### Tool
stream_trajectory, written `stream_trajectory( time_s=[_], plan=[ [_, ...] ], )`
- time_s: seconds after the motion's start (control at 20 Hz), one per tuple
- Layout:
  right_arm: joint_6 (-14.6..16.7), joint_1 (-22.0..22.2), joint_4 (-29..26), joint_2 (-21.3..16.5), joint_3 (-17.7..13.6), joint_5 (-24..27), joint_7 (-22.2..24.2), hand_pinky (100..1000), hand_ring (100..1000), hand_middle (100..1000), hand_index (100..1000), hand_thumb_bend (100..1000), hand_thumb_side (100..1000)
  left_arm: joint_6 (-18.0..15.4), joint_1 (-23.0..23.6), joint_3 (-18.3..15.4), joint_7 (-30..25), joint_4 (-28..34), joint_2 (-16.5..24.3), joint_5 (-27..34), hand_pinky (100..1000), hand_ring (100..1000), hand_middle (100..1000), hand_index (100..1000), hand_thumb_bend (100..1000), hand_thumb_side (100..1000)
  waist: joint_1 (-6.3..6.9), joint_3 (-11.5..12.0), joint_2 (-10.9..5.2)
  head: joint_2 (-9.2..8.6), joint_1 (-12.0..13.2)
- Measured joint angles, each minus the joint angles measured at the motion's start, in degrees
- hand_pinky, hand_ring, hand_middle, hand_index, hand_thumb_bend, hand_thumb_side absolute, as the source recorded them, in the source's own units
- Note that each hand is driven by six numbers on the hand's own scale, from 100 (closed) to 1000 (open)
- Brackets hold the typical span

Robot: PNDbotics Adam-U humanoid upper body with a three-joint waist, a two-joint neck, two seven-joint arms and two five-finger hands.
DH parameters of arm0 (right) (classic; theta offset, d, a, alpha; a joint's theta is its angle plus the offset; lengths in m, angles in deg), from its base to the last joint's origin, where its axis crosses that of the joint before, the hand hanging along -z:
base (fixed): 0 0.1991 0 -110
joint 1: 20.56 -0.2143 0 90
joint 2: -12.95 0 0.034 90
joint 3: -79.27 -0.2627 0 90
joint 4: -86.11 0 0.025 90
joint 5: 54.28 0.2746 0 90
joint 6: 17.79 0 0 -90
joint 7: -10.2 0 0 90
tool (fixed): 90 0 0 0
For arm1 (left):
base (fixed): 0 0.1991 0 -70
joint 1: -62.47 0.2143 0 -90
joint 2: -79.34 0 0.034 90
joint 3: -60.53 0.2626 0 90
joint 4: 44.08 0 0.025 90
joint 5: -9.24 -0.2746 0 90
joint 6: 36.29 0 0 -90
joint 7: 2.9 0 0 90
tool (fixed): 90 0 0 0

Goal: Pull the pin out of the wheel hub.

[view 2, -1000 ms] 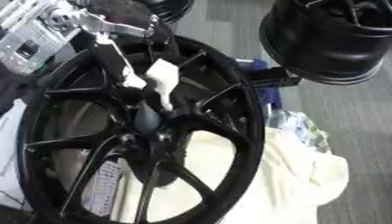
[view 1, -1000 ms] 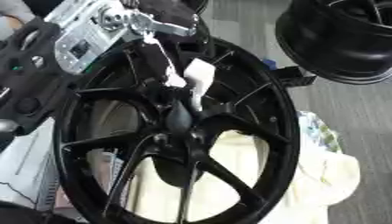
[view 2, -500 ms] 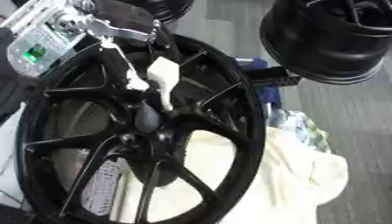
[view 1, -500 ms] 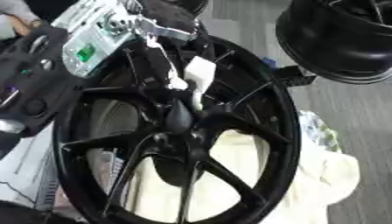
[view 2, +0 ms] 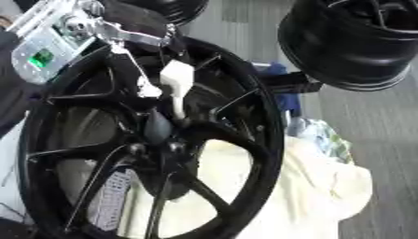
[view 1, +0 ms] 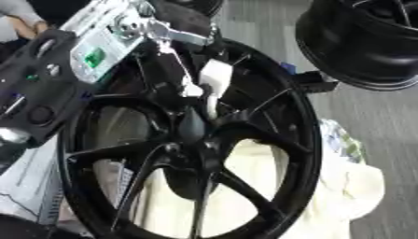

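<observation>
At the centre of the frame my left hand [view 1: 176,70] comes down from the upper left, fingers open by the white pin [view 2: 176,84] just above the wheel hub [view 2: 159,128]. The pin looks light, stiff, smooth; I judge its wide upper end the best hold. Right hand unseen.

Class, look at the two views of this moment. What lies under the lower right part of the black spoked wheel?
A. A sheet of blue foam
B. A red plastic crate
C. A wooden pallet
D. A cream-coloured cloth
D. A cream-coloured cloth shows through the gaps between the spokes of the wheel and spreads out past its rim at the lower right.
</observation>
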Motion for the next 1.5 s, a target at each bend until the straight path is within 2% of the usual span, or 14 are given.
stream_trajectory(
  time_s=[0.15, 0.55, 0.8, 1.0, 1.15, 1.3, 1.5],
  plan=[
    [0.0, 0.0, 0.2, 0.0, -0.2, 0.0, 0.0, 835, 632, 807, 901, 100, 510, 0.4, 0.0, 0.0, -0.4, 0.2, 0.0, 1.0, 800, 615, 434, 631, 100, 228, 0.0, 0.1, 0.0, 0.0, 0.0],
    [0.0, 0.4, 0.5, 0.0, -0.4, 0.0, 0.0, 835, 632, 806, 901, 100, 506, 3.2, 0.0, -0.3, -1.8, 1.2, 0.0, 4.8, 756, 575, 361, 544, 100, 245, -0.01, 0.1, -0.05, 0.01, 0.0],
    [-0.1, 0.5, 0.6, 0.0, -0.4, -0.1, 0.1, 835, 633, 805, 900, 100, 502, 6.3, -0.5, -2.5, -2.2, 4.0, 0.4, 8.2, 757, 561, 333, 516, 100, 248, 0.0, 0.3, -0.62, 0.22, -0.2],
    [-0.1, 1.0, 0.6, 0.0, -0.4, -0.2, 0.1, 836, 634, 804, 900, 100, 498, 9.5, -2.0, -5.6, -2.2, 7.2, 2.1, 12.6, 758, 556, 321, 508, 100, 245, 0.09, 0.7, -1.22, 0.3, -0.5],
    [-0.2, 1.5, 0.6, -0.1, -0.4, -0.5, 0.2, 836, 635, 804, 899, 100, 494, 12.2, -2.8, -8.9, -1.5, 9.3, 5.1, 16.2, 758, 558, 324, 511, 100, 244, 0.3, 1.2, -1.55, 0.35, -0.9],
    [-0.3, 2.1, 0.6, -0.6, -0.5, -0.6, 0.3, 836, 635, 803, 899, 100, 490, 14.7, -2.5, -12.6, 0.7, 10.7, 9.9, 18.8, 764, 567, 332, 522, 100, 245, 0.53, 1.7, -1.84, 0.58, -1.4],
    [-0.4, 3.4, 0.7, -1.8, -1.4, -1.0, 0.4, 836, 636, 803, 899, 100, 485, 17.4, 2.1, -18.3, 6.6, 10.3, 18.7, 20.5, 774, 572, 333, 529, 100, 248, 0.87, 2.5, -2.01, 0.78, -2.3]
  ],
)
